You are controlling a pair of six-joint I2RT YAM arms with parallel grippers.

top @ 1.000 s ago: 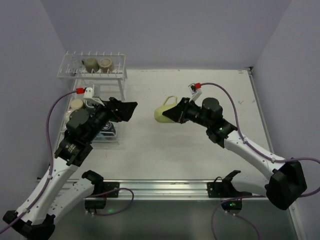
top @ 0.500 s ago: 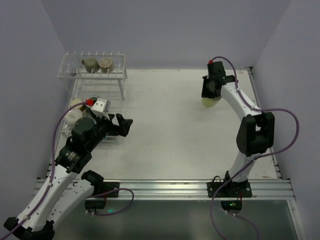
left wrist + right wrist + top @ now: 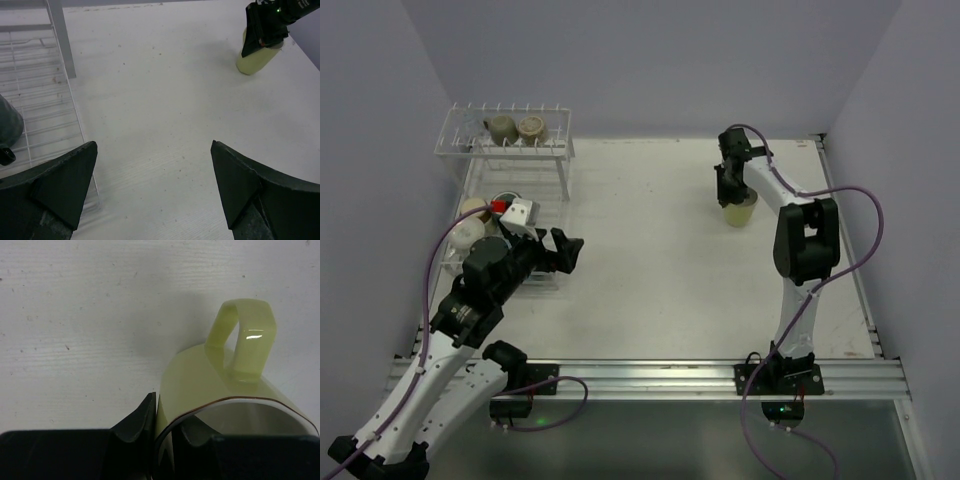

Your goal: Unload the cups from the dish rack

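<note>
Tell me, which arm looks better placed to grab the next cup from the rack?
Left. The left gripper is open and empty right beside the dish rack, while the right gripper is across the table, clamped on the rim of the pale yellow-green mug.

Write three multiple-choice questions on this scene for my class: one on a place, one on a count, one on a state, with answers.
1. Where is the pale yellow-green mug?
A) near edge, centre
B) near left corner
C) far right part of the table

2. How many cups sit on the dish rack's raised shelf?
A) none
B) two
C) five

3. How is the left gripper?
A) open, empty
B) shut on a cup
C) shut on a wire

Answers:
1 C: the top view shows it there, rim pinched by the right gripper.
2 B: two tan cups show there.
3 A: its fingers stand wide apart with nothing between.
</note>
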